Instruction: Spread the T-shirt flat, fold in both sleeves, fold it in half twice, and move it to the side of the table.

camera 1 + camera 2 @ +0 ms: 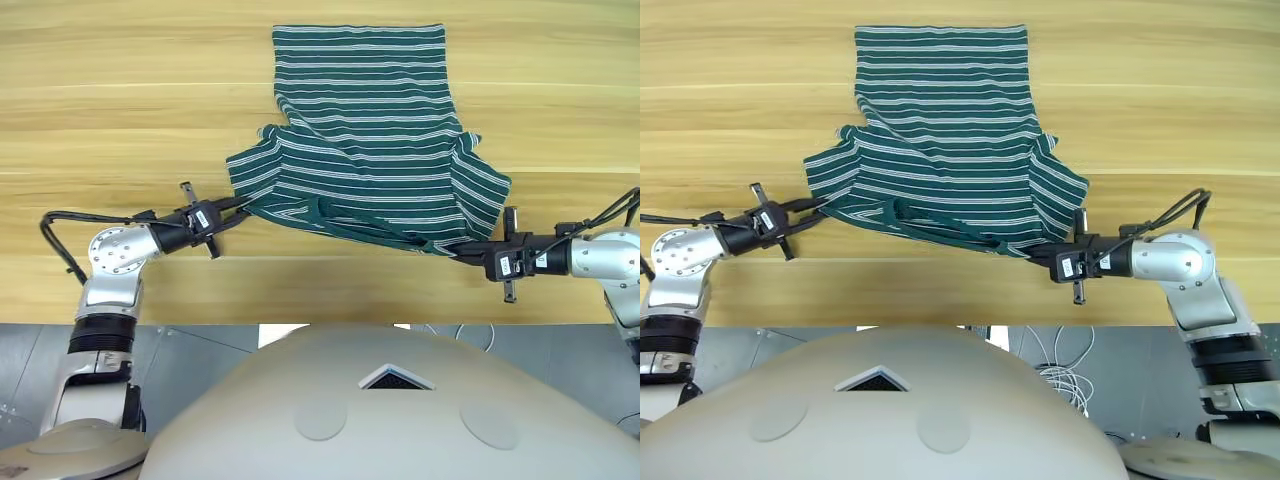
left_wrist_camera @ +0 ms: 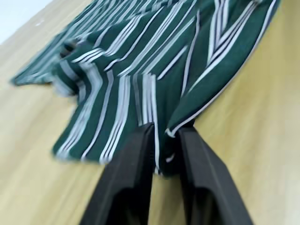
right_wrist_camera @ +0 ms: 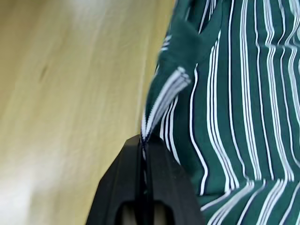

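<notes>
Arms low and wide, right hand (image 1: pixel 453 248) tight on the T-shirt (image 1: pixel 365 120), left hand opening around its edge.

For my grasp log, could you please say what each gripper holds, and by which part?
Only the right gripper holds the T-shirt, by its right shoulder edge; the left gripper is opening around the left.

The T-shirt (image 1: pixel 365 130) lies on the middle of the table (image 1: pixel 120 100). The left gripper (image 1: pixel 240 205) is at the shirt's near-left corner and the right gripper (image 1: pixel 455 247) at its near-right corner.
</notes>
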